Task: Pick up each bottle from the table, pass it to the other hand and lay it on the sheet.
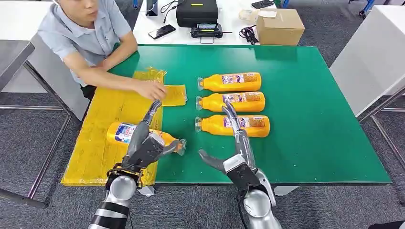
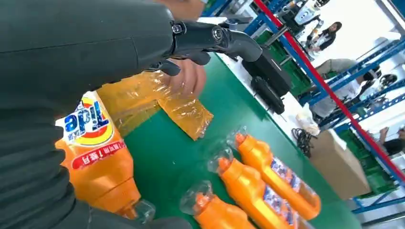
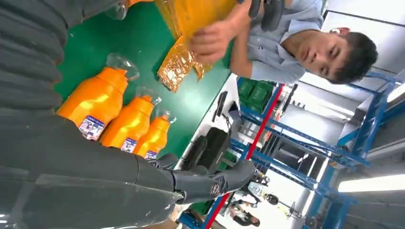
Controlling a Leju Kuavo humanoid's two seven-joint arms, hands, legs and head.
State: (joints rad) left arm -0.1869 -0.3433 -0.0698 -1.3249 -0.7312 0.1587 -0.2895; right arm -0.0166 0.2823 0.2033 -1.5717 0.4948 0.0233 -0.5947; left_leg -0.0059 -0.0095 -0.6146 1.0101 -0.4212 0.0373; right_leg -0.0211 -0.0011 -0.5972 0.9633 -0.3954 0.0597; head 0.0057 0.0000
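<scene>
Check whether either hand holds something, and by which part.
The left hand holds an orange bottle around its body, over the yellow sheet. The right hand holds nothing.

This is a robot test lab or workshop, not a home. A green-topped desk (image 1: 310, 119) stands on grey carpet tiles (image 1: 334, 205), and everything else gathers around it: behind it, a white bench (image 1: 229, 19) carries a black equipment case (image 1: 197, 12), a handheld controller (image 1: 206, 31), a phone (image 1: 161, 31), cables (image 1: 248, 33) and a cardboard box (image 1: 280, 26). Beyond that bench rise blue and red steel racks (image 2: 334, 90), with people (image 2: 327, 36) working among them. A person (image 1: 86, 33) in a grey shirt sits at the desk's far left corner.
</scene>
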